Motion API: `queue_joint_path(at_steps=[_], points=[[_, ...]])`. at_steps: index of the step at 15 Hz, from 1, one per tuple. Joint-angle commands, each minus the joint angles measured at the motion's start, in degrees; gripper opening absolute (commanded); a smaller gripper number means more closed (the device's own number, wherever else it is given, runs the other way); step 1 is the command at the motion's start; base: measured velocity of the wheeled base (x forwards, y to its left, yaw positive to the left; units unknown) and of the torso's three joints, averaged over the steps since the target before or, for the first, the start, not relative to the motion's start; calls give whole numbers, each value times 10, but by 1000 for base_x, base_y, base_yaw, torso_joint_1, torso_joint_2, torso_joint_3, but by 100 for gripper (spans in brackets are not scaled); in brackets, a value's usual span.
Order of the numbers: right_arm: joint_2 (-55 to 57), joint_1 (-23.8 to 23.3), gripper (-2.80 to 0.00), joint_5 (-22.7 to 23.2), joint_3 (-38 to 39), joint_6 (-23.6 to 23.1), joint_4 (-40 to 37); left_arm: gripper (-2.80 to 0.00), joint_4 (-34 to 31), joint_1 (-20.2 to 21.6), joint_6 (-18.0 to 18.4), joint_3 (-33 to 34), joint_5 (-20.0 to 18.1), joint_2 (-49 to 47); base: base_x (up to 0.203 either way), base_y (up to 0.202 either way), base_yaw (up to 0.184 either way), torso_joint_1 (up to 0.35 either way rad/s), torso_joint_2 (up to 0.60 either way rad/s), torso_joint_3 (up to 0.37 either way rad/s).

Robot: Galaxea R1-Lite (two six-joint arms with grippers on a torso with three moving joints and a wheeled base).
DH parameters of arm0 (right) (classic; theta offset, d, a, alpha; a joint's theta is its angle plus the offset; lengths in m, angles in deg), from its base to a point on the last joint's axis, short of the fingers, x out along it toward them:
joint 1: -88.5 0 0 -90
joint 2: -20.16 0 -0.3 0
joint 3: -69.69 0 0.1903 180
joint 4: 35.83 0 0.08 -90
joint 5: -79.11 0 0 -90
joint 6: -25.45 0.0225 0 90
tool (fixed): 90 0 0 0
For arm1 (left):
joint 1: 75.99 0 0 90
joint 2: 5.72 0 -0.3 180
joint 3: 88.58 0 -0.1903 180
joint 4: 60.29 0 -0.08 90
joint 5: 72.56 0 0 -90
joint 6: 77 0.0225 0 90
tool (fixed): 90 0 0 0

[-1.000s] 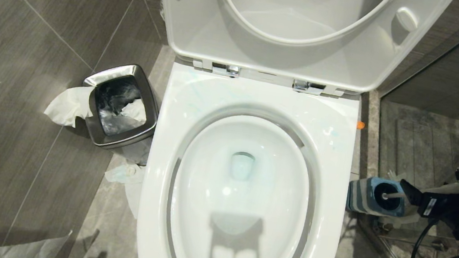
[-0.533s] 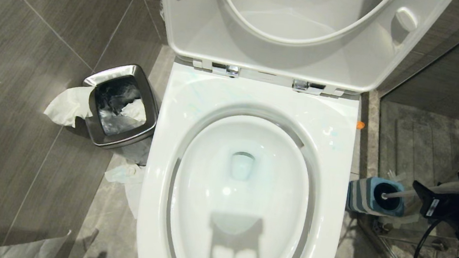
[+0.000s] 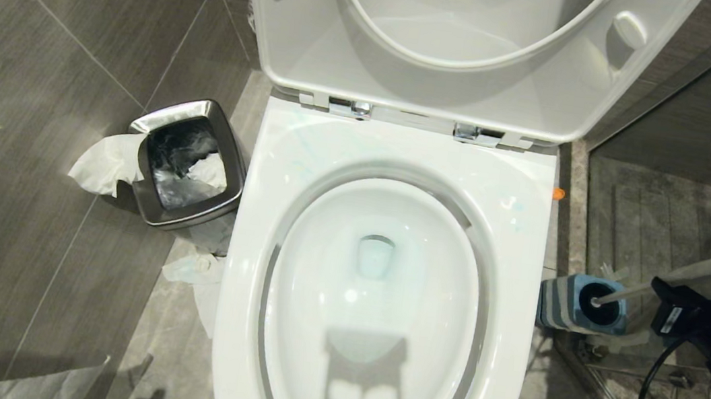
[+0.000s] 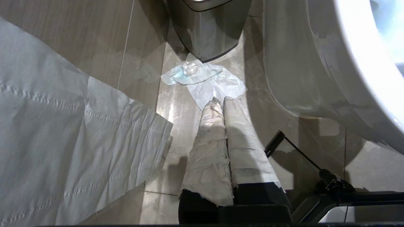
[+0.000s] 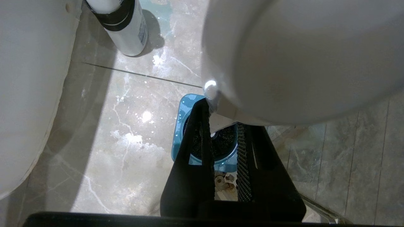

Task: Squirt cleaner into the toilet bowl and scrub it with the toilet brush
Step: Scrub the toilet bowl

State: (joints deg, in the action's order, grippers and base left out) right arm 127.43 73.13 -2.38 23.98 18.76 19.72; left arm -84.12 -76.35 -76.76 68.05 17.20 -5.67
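The white toilet bowl [image 3: 526,247] fills the middle of the head view with its seat and lid raised. To its right, the toilet brush [image 3: 625,294] leans out of a blue-and-grey striped holder [image 3: 560,302]. My right gripper [image 3: 659,291] is shut on the brush's white handle, partway up it. In the right wrist view the handle [image 5: 284,63] runs between my black fingers [image 5: 202,135], and the black bristles [image 5: 224,138] sit in the holder [image 5: 181,126]. My left gripper [image 4: 220,100] is shut and empty, low over the floor beside the bowl's outer wall [image 4: 315,63].
A steel bin [image 3: 187,162] with tissue [image 3: 106,162] hanging over it stands left of the toilet. Crumpled tissue [image 4: 202,78] lies on the floor, and a long paper sheet [image 4: 63,142] hangs by the wall. A white bottle with a black band [image 5: 126,28] stands by the toilet base.
My right gripper has closed on the brush handle and risen slightly. The handle now leans further out of the holder. The left arm has not moved.
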Motion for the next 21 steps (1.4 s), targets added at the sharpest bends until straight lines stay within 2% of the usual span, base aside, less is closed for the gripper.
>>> queue_joint_path(at_steps=[1,6,9,21], points=[[-1,0,-280,-1,2,-2,6,-280,0,0,0,2,0,0,0,0,0,0,0,0],[-13,0,-280,-17,45,-9,48,-280,0,0,0,1,0,0,0,0,0,0,0,0],[-34,0,-280,-13,46,1,73,-280,0,0,0,2,0,0,0,0,0,0,0,0],[-198,1,-280,-7,103,20,43,-280,0,0,0,1,0,0,0,0,0,0,0,0]])
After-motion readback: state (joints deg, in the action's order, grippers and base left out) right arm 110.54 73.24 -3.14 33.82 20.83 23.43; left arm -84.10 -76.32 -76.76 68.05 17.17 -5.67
